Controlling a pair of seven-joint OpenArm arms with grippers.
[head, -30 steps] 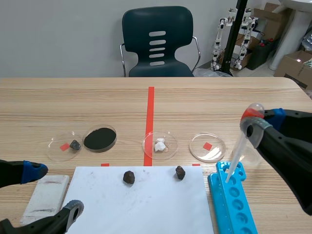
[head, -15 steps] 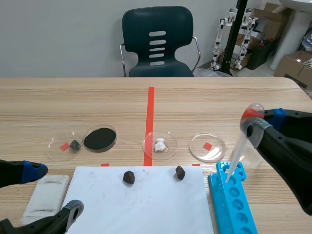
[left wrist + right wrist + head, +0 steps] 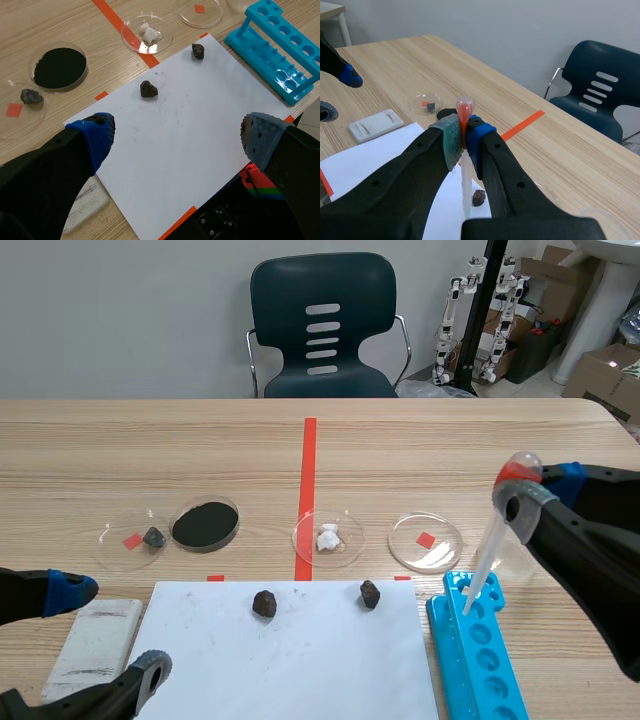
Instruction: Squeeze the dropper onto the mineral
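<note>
Right wrist view: right tool (image 3: pixel 462 137) pinching dropper (image 3: pixel 465 185), tip hanging in the air; carry to mineral (image 3: pixel 370 593) and squeeze remaining. Left tool (image 3: pixel 180 137) hanging spread.

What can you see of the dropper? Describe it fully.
The dropper is a clear plastic pipette with a bulb tinted orange-red and a long thin stem. It hangs tilted, bulb uppermost, clamped below the bulb in the jaws of the right gripper. Its tip is hanging in the air, well above the table.
</note>
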